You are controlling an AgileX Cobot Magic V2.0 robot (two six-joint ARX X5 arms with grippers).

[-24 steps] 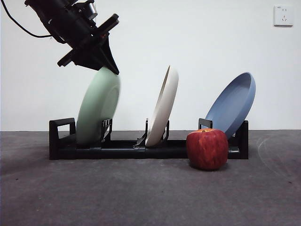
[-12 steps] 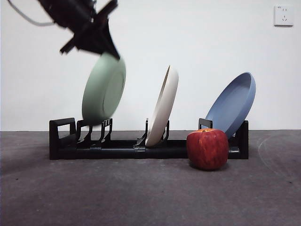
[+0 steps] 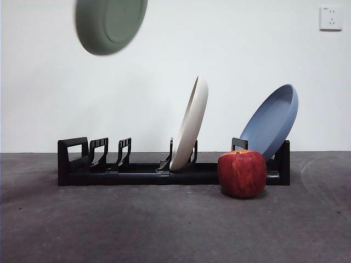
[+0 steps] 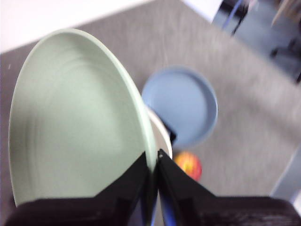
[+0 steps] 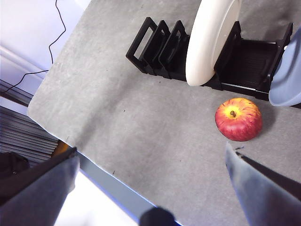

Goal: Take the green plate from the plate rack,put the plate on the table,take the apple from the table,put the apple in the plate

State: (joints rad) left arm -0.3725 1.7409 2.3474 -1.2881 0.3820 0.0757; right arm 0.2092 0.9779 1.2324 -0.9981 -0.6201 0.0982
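The green plate (image 3: pixel 109 24) hangs high above the left end of the plate rack (image 3: pixel 164 170), tilted and cut off by the top edge of the front view. My left gripper (image 4: pixel 153 167) is shut on the green plate's (image 4: pixel 75 122) rim; it is out of the front view. The red apple (image 3: pixel 242 173) stands on the table (image 3: pixel 164 230) in front of the rack's right end, and also shows in the left wrist view (image 4: pixel 188 165). My right gripper (image 5: pixel 153 183) is open and empty, high above the table, with the apple (image 5: pixel 238 119) and rack (image 5: pixel 160 47) below it.
A cream-white plate (image 3: pixel 190 126) stands in the rack's middle slot. A blue plate (image 3: pixel 271 120) leans at the right end, behind the apple. The rack's left slots (image 3: pixel 109 153) hold nothing. The table's edge (image 5: pixel 103 174) shows in the right wrist view.
The green plate has risen out of the rack's left slot, up to the top of the front view. The arm holding it has left that view.
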